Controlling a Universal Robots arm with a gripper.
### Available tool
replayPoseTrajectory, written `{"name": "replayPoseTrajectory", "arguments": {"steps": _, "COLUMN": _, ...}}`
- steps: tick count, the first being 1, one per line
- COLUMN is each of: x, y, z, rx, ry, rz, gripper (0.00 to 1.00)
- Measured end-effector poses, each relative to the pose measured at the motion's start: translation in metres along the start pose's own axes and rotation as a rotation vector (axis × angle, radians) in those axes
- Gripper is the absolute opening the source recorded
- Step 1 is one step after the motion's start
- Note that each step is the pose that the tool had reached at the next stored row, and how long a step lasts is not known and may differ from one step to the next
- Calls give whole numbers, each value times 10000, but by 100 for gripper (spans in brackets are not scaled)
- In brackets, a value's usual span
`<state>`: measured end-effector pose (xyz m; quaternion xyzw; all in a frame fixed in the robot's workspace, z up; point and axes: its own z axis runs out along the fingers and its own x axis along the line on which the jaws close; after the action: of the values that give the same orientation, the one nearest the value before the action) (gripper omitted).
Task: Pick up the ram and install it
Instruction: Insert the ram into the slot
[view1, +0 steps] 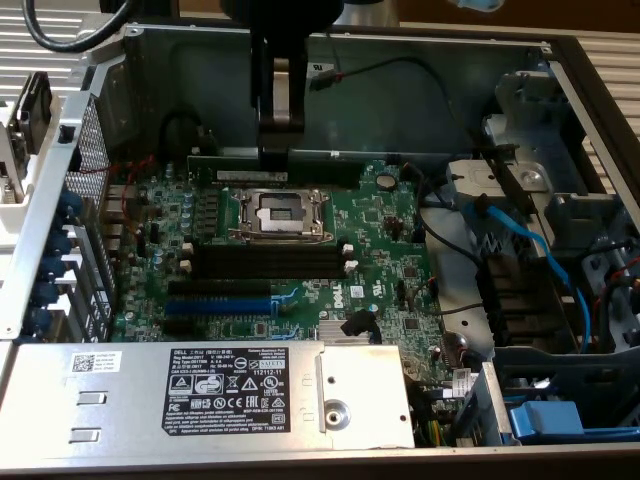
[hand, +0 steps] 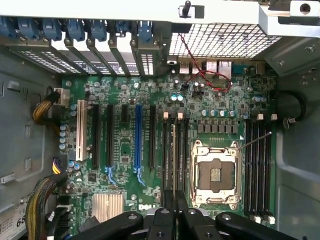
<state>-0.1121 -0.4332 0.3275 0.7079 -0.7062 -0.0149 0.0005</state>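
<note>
While the end effector (view1: 277, 148) hangs down into the open computer case (view1: 150, 45), its two dark fingers are pinching the ram (view1: 312, 156) near its middle. The ram is a long, thin, dark green stick. In the exterior view it lies level, up off the green board (view1: 390, 215), and shows across the far side of the shiny chip socket (view1: 280, 212).

In the wrist view the ram (hand: 173, 150) is seen by its thin edge. It comes out from between the fingers of the end effector (hand: 174, 202) and lines up with the black slots (hand: 184, 150) that sit between the socket (hand: 214, 172) and the blue slot (hand: 137, 135). How high it hangs over them cannot be told.

The word DELL (view1: 352, 293) is printed in white on the board near the black slots (view1: 265, 258), and it shows again in the wrist view (hand: 148, 206) — right by the fingers. A silver box (view1: 120, 400) sits at the front of the case. It has a black label (view1: 238, 388) that says DELL at the top, with rows of tiny marks too small to read. A white sticker (view1: 95, 362) with a bar code is stuck beside that label.

The case holds the board, the silver box and lots of wires. A blue cable (view1: 520, 240) runs through the part on the exterior view's right, and a bundle of yellow and black wires (hand: 42, 107) curls beside the board — close to a white slot (hand: 79, 130).
</note>
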Motion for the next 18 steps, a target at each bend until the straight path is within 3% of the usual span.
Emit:
{"name": "replayPoseTrajectory", "arguments": {"steps": 2, "x": -22, "y": -1, "z": 22, "rx": 1, "ry": 15, "rz": 1, "gripper": 12}}
{"name": "replayPoseTrajectory", "arguments": {"steps": 4, "x": -62, "y": -1, "z": 37, "rx": 6, "ry": 71, "rz": 2, "gripper": 12}}
{"name": "replayPoseTrajectory", "arguments": {"steps": 14, "x": -67, "y": 2, "z": 68, "rx": 37, "ry": 208, "rz": 5, "gripper": 12}}
{"name": "replayPoseTrajectory", "arguments": {"steps": 18, "x": -96, "y": 1, "z": 71, "rx": 99, "ry": 342, "rz": 7, "gripper": 12}}
